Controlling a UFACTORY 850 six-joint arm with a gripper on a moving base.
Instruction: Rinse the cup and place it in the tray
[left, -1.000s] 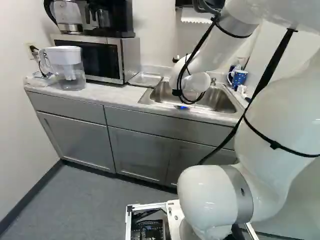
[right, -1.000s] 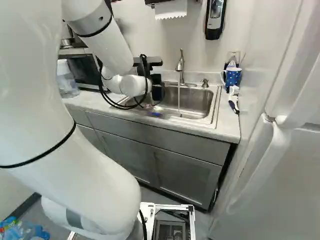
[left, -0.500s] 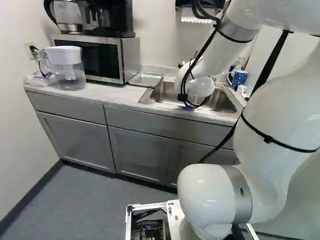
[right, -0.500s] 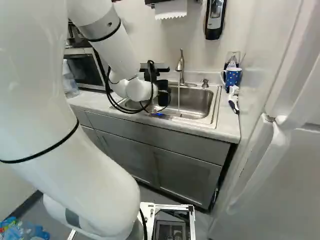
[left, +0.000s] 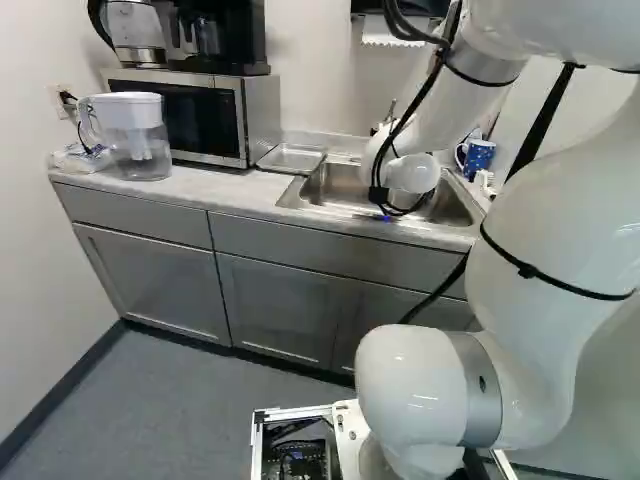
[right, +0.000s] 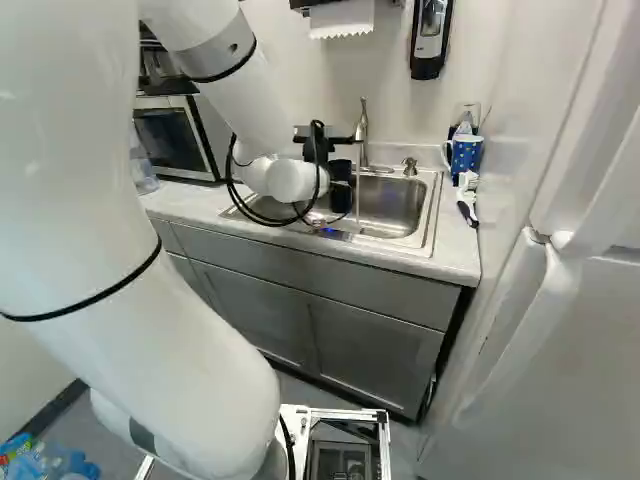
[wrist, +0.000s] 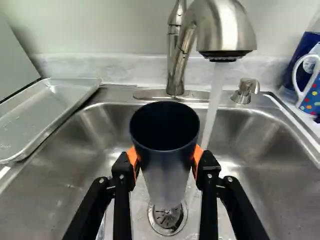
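A robot's claw (wrist: 165, 159) holds a dark cup (wrist: 165, 172) between 2 orange pads over the sink (wrist: 260, 150), just beside the faucet's (wrist: 222, 27) running water (wrist: 215, 95). Rinsing appears barely begun, if at all; placement in the metal tray (wrist: 52, 107) is left.

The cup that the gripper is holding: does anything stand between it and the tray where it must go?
Nothing visible stands between the cup and the tray, only the sink rim to cross. The running water falls on the cup's other side.
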